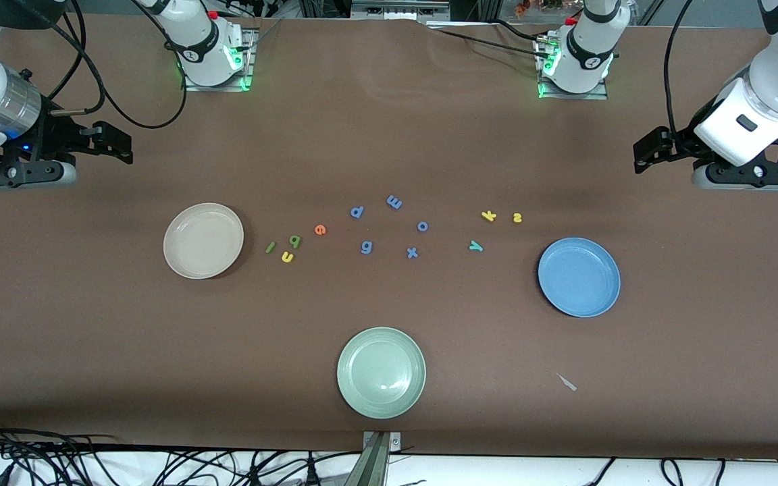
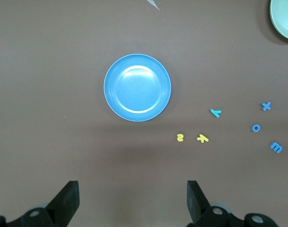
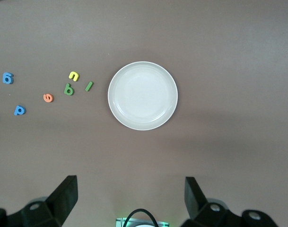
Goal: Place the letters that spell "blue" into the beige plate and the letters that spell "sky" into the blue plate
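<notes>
right tool point(image 1: 113, 140): hangs high over the worktop's point(image 1: 389, 135) right-arm end, jaws spread wide, nothing in them. The arm is pulled back with the wrist camera facing straight down, looks like it's just waiting.
beige plate point(image 1: 186, 264): empty, toward the right-arm end, so I'd guess that arm gets the "blue" job.
blue-word letters: all bunched just beside the beige plate, none in it yet. Green l point(image 1: 270, 248) is closest to the plate, then yellow u point(image 1: 287, 256), green b point(image 1: 295, 240), orange e point(image 1: 320, 229).
periwinkle letters point(image 1: 367, 248): decoys scattered mid-worktop, should stay put.
green plate point(image 1: 355, 398): near the front edge, middle, empty. Not part of the job.
sky letters: teal y point(image 1: 475, 246), yellow k point(image 1: 489, 216), yellow s point(image 1: 516, 217), loose on the worktop near the blue plate, handy for the left arm.
blue plate point(image 1: 564, 297): empty, toward the left-arm end.
left tool point(image 1: 652, 150): same deal, up high over its end, fingers wide apart and holding nothing, camera aimed down.
progress: nothing sorted yet, imo.
</notes>
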